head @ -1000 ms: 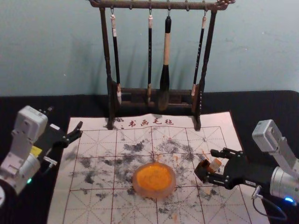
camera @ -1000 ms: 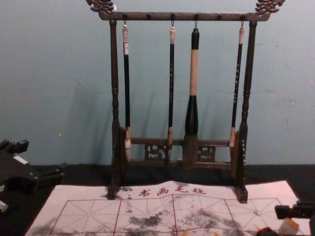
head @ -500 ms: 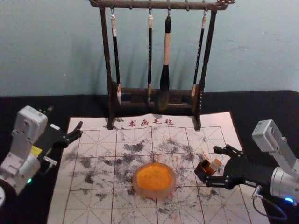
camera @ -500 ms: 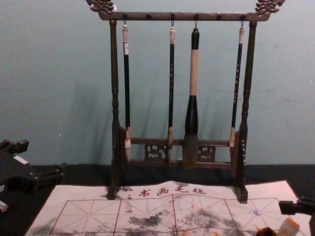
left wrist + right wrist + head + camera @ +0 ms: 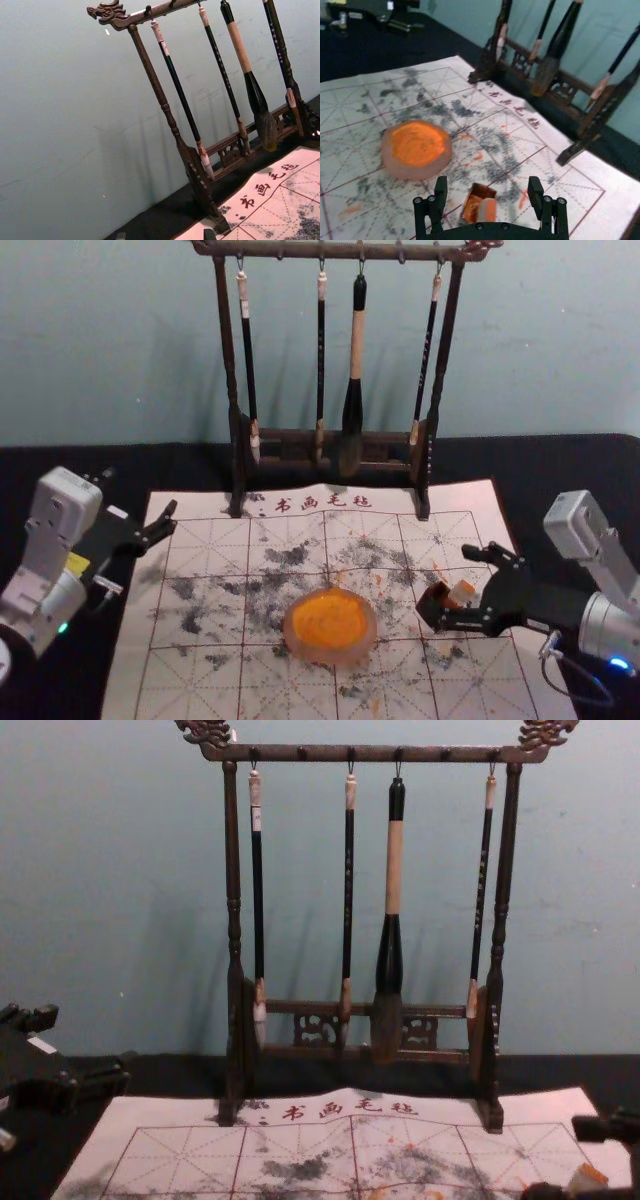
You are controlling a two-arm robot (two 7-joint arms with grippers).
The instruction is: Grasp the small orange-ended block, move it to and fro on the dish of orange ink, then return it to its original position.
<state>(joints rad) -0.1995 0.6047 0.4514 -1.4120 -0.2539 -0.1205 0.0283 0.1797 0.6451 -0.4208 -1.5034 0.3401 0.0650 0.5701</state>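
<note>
Before you, a creased white mat (image 5: 205,680) with a red grid and grey smudges lies on black cloth (image 5: 570,465); at its far edge stands a dark rack (image 5: 447,350) of turned, carved wood, four slender-handled brushes (image 5: 357,340) hanging from it; your left gripper (image 5: 140,492) is parked at the mat's left edge, fingers spread; your right gripper (image 5: 460,586) is low over the mat's right side, fingers apart around the block, neither closed on it; between the two sits a round, frosted dish (image 5: 330,656) of orange ink (image 5: 330,618); right of it, a dark, angular little box (image 5: 468,210), orange-stained inside; the pale, orange-ended block (image 5: 487,211) tilts at that box, in or against it, you cannot tell.
</note>
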